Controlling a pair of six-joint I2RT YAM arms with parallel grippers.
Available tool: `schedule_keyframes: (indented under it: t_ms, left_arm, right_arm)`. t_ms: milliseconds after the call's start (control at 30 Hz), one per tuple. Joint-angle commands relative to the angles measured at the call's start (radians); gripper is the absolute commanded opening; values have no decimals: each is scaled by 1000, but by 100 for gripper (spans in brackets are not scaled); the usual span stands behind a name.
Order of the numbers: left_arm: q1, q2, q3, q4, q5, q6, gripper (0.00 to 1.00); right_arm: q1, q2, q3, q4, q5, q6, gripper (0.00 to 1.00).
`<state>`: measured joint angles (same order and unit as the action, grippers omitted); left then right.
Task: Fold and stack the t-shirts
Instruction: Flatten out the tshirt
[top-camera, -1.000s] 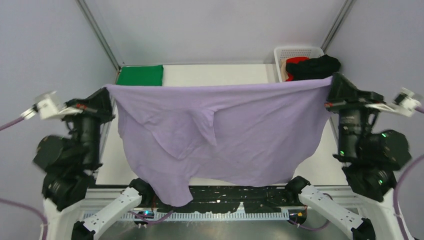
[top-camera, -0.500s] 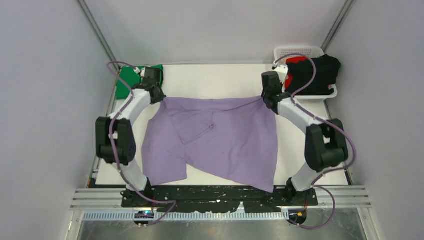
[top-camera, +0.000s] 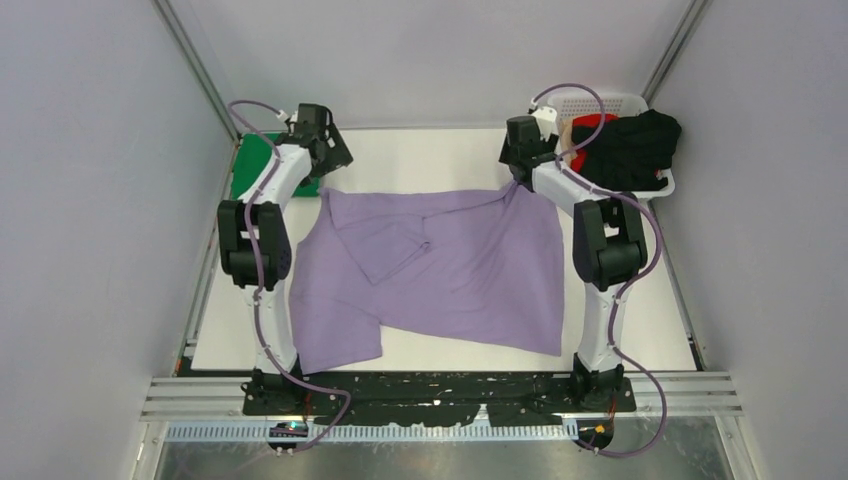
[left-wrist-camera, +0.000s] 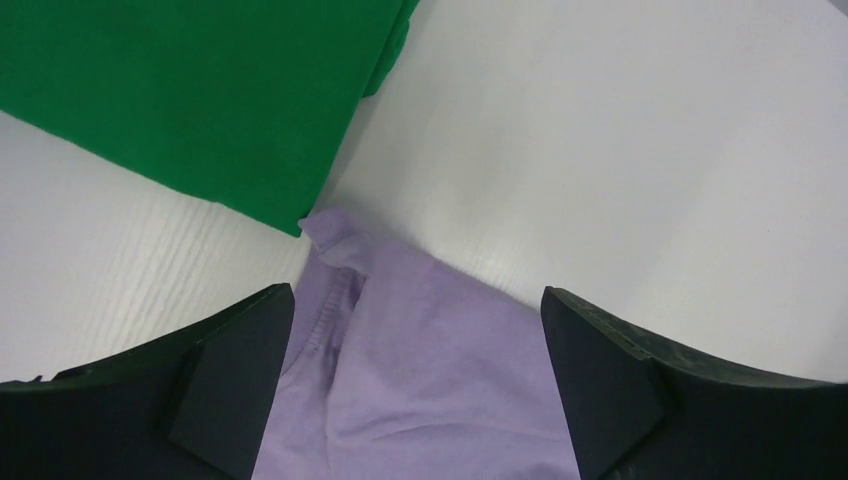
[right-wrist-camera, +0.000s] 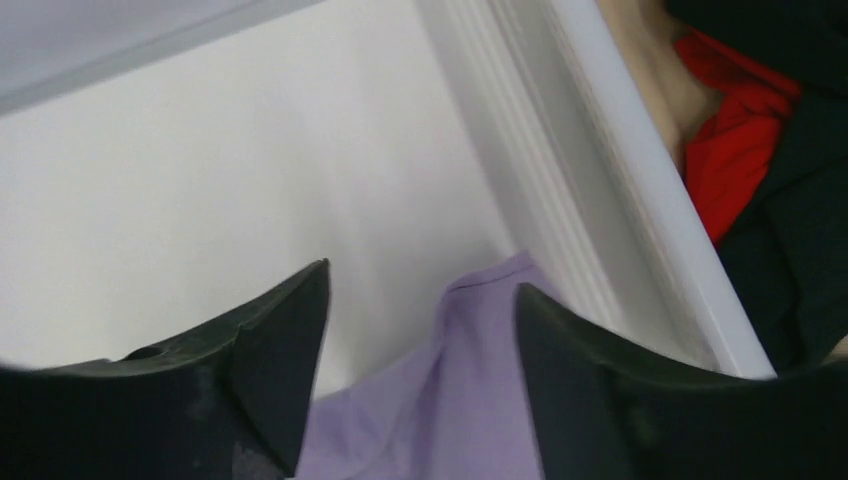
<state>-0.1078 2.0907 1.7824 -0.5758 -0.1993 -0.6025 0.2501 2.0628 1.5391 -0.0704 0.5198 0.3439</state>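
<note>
Clearly the work is only partly done. One bright green cloth t-shirt (top-camera: 248, 172) lies folded into a flat rectangle at the far left corner of the white table (top-camera: 440, 158), the only shirt that looks finished. A lavender-purple cloth t-shirt (top-camera: 440, 270) is spread on the middle of the table. It is not smooth: one sleeve lies flapped over its chest and the far right corner is bunched, and no fold has been made in it.

The left gripper (left-wrist-camera: 415, 300) hovers over the shirt's far left corner, just beside the green one. Its jaws are wide apart and grip nothing, and the cloth rests on the table below them. The right gripper (right-wrist-camera: 420, 285) stands over the far right corner, released as well, with the purple tip lying loose in the gap.

A red cloth t-shirt (top-camera: 592, 122) and a black cloth t-shirt (top-camera: 640, 145) sit crumpled in the white perforated plastic basket (top-camera: 600, 98) at the far right. By my judgement, flattening, folding and stacking the lavender shirt come next, then those two.
</note>
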Motion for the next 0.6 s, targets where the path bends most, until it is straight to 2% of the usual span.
schedule_keyframes:
  t_ms: [0,33,100,333,433,567]
  left_arm:
    - [13,-47,83,-152,-54,-19,100]
    - [11,-79,59,-165,-50,-20,100]
    - [8,-170,-34,-151,-30,-20,100]
    - [-52,-547,-576,-9,233,1,99]
    - [-118,-629,-732,7,309,10,100]
    - [-218,-676,-861,75,383,-32,99]
  right_arm:
    - [-11,-44,83,-90,-6,21,93]
    - [-10,-80,69,-111,-21,22,98]
    - [-1,-153,16,-126,-66,22,96]
    - [63,-498,-361,-148,-157,63,95]
    - [89,-605,-521,-140,-249,114,95]
    - [107,-705,-702,-125,-386,159,95]
